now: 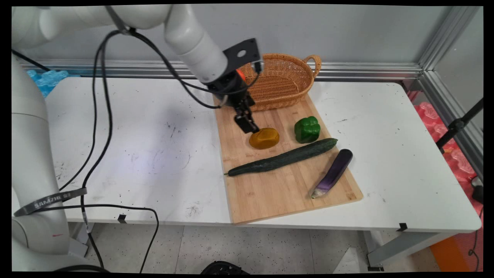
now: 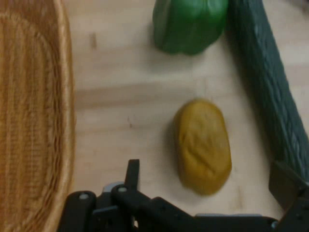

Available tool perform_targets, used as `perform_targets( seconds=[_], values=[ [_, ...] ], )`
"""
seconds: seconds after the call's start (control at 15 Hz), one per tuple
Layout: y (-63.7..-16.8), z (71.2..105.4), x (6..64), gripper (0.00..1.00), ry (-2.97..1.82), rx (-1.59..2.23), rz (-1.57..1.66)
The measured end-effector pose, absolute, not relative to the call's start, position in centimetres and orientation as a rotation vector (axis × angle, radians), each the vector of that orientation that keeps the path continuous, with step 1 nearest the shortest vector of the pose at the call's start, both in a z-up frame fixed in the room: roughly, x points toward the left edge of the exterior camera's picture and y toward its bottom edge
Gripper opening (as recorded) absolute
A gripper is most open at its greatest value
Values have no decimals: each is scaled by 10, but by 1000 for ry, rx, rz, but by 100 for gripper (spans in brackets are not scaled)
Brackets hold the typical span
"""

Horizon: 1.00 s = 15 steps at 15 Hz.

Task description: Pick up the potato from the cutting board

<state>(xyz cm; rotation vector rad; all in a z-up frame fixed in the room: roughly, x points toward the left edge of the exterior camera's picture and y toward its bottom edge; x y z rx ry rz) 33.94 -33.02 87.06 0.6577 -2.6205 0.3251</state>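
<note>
1. End effector hung spread wide, empty, over a yellow-brown potato on the cutting board.
2. Green pepper, cucumber beside potato; basket behind.
3. Strap read "SAMZHE".

The gripper hides the far-left edge of the yellow-brown potato in the main view, and the arm's wrist covers the left rim of the wicker basket at the board's far edge. In the hand view the basket is cut off by the left and top edges, the green pepper by the top edge, and the cucumber by the top and right edges. Both fingers run off the bottom edge there.
</note>
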Motion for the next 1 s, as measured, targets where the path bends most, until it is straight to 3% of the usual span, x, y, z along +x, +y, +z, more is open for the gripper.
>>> perform_targets(
  seconds=[1.0],
  values=[
    [-346, 804, 312, 100, -2563, 712, 335]
  ],
)
